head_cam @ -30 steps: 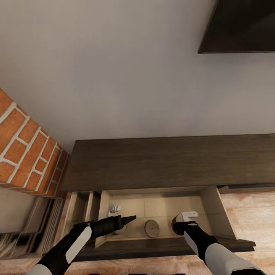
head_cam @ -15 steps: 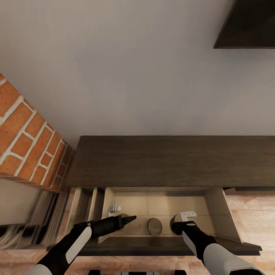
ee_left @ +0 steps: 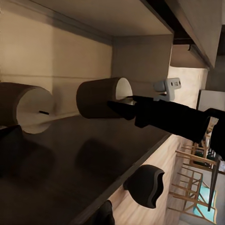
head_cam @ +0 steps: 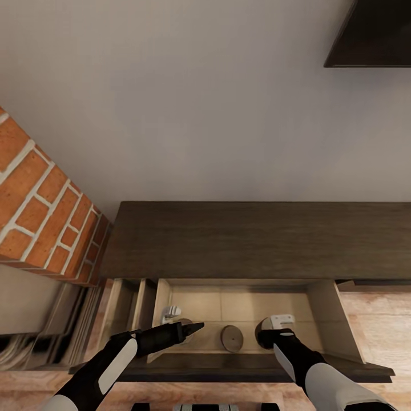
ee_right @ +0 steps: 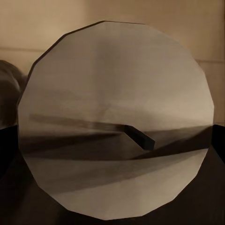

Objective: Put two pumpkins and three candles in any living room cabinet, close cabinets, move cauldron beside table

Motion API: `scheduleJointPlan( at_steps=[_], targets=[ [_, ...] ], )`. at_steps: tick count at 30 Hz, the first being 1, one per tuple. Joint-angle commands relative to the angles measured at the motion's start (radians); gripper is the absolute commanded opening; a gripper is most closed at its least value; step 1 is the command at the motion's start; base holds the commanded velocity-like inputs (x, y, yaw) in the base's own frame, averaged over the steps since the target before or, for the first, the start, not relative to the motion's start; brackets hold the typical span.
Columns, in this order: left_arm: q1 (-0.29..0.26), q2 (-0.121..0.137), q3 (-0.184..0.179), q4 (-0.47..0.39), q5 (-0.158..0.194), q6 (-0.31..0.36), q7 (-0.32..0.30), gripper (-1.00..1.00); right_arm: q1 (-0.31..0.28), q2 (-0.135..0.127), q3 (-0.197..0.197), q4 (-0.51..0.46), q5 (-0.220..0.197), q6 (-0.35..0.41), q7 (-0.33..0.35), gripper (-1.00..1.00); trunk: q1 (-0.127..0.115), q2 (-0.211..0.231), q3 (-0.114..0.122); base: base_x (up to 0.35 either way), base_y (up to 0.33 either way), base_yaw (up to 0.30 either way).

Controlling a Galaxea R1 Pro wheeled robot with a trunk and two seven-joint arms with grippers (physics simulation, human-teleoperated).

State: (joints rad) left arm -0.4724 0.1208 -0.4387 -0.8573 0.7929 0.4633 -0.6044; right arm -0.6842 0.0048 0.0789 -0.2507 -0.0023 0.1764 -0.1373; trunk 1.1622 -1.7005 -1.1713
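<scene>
My right hand [head_cam: 268,333] grips a short stubby beige-grey candle [ee_right: 115,122] inside the drawer: rigid, light, smooth-sided, best held across its round wall.

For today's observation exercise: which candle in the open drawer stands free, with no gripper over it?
The middle candle: it stands alone between the arms; the candles either side sit under the left gripper and right gripper.

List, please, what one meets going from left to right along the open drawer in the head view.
Left gripper → candle standing free on the drawer floor → right gripper, gripping another candle.
</scene>
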Motion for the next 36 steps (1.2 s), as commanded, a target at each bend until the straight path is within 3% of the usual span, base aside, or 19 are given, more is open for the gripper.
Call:
scheduleJointPlan(
  at_steps=[1,36],
  targets=[
    [0.000,0.000,0.000,0.000,0.000,0.000,0.000,1.00,0.000,-0.001,0.000,-0.001,-0.001,0.000,-0.001,-1.00,0.004,-0.007,-0.003,0.000,0.000,0.000],
    [0.000,-0.001,0.000,0.000,0.000,0.000,0.000,1.00,0.000,-0.003,-0.004,-0.050,-0.002,0.000,-0.004,-1.00,0.138,-0.252,-0.111,0.000,0.000,-0.030]
  ],
)
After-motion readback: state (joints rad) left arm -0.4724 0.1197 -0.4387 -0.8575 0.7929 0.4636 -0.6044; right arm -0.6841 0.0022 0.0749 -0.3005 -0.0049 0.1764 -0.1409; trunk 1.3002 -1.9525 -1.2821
